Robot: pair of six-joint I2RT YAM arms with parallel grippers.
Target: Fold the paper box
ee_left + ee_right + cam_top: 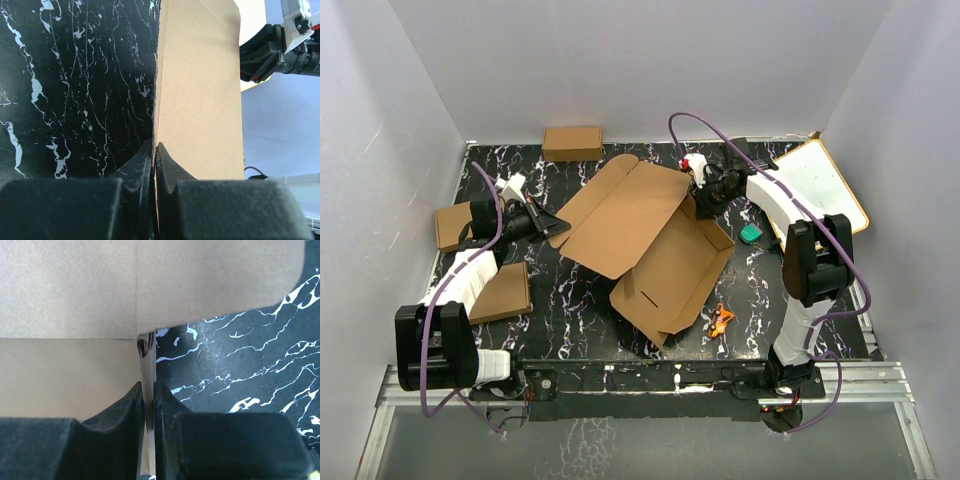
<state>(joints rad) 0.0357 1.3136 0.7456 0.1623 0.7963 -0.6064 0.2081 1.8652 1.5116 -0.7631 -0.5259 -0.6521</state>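
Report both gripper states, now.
Left gripper: closed, pinching an edge of the paper box.
Right gripper: closed, pinching another edge of the paper box.

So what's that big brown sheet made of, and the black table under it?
The large brown die-cut sheet looks like matte cardboard: plain tan faces, crease lines, cut flaps. The black white-veined tabletop has a marble look, though whether it is stone or a printed covering I cannot tell.

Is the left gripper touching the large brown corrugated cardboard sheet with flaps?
Touching. The left wrist view shows the left gripper with both fingers pressed on the edge of the brown cardboard sheet.
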